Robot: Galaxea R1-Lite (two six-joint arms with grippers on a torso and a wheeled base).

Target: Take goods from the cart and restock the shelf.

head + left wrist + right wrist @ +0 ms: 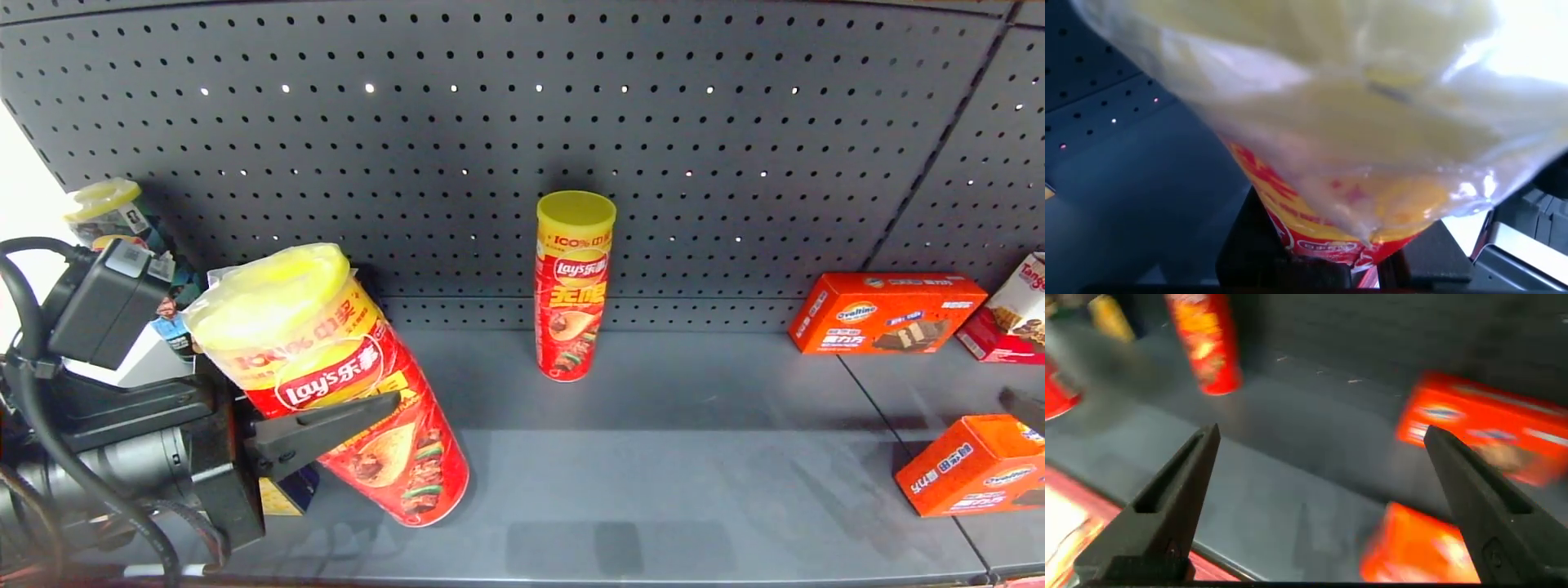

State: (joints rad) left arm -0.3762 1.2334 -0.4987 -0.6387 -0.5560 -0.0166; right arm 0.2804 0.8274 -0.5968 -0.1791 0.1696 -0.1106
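Observation:
A red chip can (343, 384) with a yellow lid leans tilted over the left part of the grey shelf (694, 457), its base low by the shelf surface. My left gripper (351, 392) is shut on its middle, one black finger lying across the label. In the left wrist view the can's lid and red body (1323, 237) loom close. A second, matching can (574, 286) stands upright at the back centre against the pegboard, also seen as the upright can (1204, 343). My right gripper (1323, 457) hangs open and empty over the shelf's right side.
Orange boxes (886, 313) (971, 474) lie on the right of the shelf, with a red and white box (1012, 310) at the far edge. Another yellow-lidded can (102, 208) stands at the back left. A small box (286, 490) sits under the left gripper.

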